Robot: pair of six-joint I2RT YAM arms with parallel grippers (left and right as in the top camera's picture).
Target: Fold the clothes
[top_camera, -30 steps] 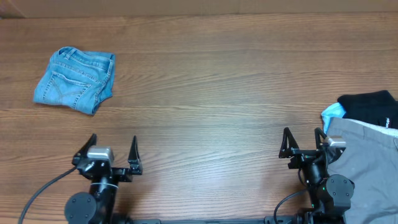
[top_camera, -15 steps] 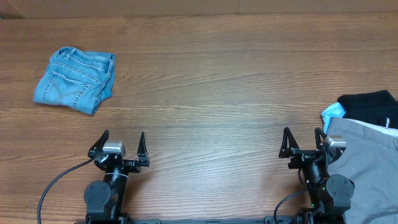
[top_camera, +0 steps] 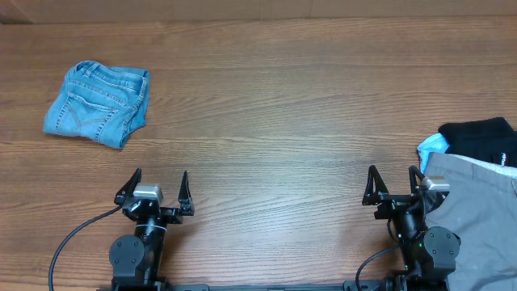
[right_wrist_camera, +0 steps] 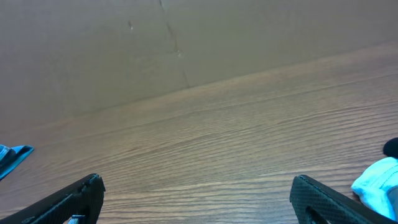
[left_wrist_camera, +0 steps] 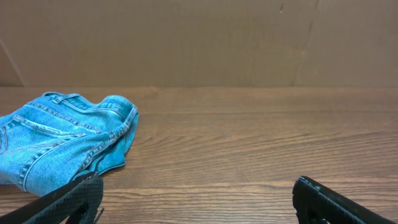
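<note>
Light-blue jeans [top_camera: 98, 103] in a compact folded bundle on the worktop [top_camera: 275, 97], upper left of the overhead frame. Well apart, at lower left, left tool [top_camera: 160, 176] spread wide, holding nothing. At lower right, right tool [top_camera: 393, 174] likewise spread and empty, just beside grey trousers [top_camera: 477, 218] and a black garment [top_camera: 481, 136] at the right edge.

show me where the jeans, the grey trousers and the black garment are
jeans [top_camera: 98, 105], overhead view, middle of the blue denim bundle
grey trousers [top_camera: 477, 214], overhead view, broad grey cloth near the table's right edge
black garment [top_camera: 481, 137], overhead view, middle of the dark heap behind the grey cloth
</note>
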